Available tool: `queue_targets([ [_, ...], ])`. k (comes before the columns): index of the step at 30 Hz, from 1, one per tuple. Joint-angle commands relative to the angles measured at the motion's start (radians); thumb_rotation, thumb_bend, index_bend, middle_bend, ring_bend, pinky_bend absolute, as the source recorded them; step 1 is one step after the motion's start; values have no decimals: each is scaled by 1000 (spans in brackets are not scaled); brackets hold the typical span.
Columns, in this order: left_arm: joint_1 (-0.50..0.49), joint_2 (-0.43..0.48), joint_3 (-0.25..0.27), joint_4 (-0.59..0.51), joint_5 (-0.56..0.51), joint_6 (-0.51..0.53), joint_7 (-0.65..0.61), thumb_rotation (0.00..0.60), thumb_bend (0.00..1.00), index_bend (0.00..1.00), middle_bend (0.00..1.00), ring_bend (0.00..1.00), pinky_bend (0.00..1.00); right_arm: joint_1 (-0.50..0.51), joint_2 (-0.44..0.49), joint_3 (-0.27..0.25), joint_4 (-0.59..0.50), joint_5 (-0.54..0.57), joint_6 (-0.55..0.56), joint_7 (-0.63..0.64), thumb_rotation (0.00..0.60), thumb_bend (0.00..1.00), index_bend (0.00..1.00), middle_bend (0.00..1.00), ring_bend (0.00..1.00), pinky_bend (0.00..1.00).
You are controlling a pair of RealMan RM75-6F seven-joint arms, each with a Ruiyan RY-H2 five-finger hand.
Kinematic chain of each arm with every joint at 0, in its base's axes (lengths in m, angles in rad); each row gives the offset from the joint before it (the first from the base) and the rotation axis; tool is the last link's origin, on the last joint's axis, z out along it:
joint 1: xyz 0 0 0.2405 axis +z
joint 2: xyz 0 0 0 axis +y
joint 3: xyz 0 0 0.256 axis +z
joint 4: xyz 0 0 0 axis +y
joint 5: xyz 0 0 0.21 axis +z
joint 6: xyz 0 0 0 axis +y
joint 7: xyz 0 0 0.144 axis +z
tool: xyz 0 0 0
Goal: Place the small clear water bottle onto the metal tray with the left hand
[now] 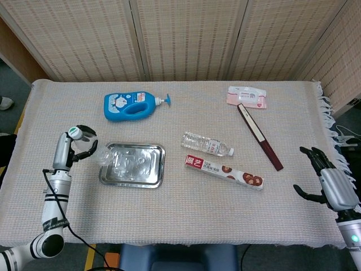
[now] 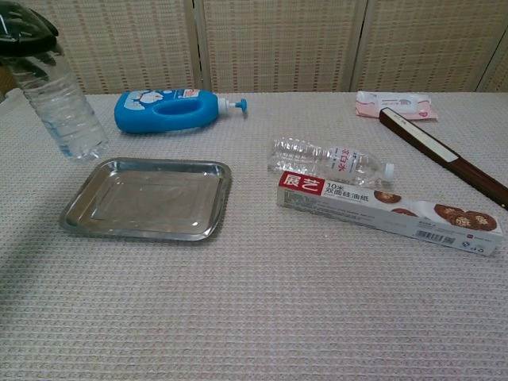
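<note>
My left hand grips a clear water bottle by its upper part, just left of the metal tray. The bottle's white cap points up and away, and its base leans toward the tray's left rim. In the chest view the bottle hangs tilted above the table beyond the far left corner of the tray, and only the dark fingers of the left hand show at the top edge. My right hand hovers open at the table's right edge, holding nothing.
A second clear bottle lies on its side right of the tray, with a long foil box in front of it. A blue pump bottle lies behind the tray. A dark stick and a pink packet lie at the far right.
</note>
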Motion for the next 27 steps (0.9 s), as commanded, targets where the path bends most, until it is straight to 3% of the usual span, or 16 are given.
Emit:
queue_targets([
  [1, -12, 29, 0, -6, -39, -20, 60, 600, 395, 510, 625, 465, 552, 1, 0, 0, -1, 2, -2, -1, 600, 188, 81, 109, 0, 214],
  [6, -82, -115, 173, 339, 229, 273, 590, 600, 394, 532, 626, 466, 551, 2, -2, -1, -1, 4, -3, -14, 600, 188, 81, 109, 0, 214],
  [8, -98, -155, 222, 454, 318, 317, 650, 600, 396, 538, 629, 469, 557, 2, -2, 0, -2, 5, -4, -15, 600, 189, 81, 109, 0, 214],
  [10, -102, -175, 233, 490, 334, 321, 629, 600, 396, 541, 633, 471, 563, 2, -3, 0, -2, 7, -4, -15, 600, 189, 81, 109, 0, 214],
  [13, -93, -185, 197, 429, 265, 285, 529, 600, 394, 552, 642, 474, 567, 2, -2, 0, -2, 7, -4, -13, 600, 188, 81, 109, 0, 214],
  [17, -53, -126, 79, 163, 60, 149, 230, 600, 395, 556, 647, 478, 572, 0, 0, 1, -1, 5, 1, -7, 600, 188, 81, 109, 0, 214],
  [21, -16, -37, -16, -15, -99, 14, 11, 600, 393, 558, 648, 481, 577, 2, 0, 2, -1, 8, -2, -4, 600, 188, 81, 109, 0, 214],
  [24, -11, -2, -18, -33, -114, -4, 12, 600, 394, 558, 648, 481, 577, 2, -1, 0, -1, 7, -5, -9, 600, 188, 81, 109, 0, 214],
  [27, -32, -30, 43, 45, -24, 97, 178, 600, 395, 558, 647, 481, 576, 4, -1, -2, -2, 6, -9, -12, 600, 188, 81, 109, 0, 214],
])
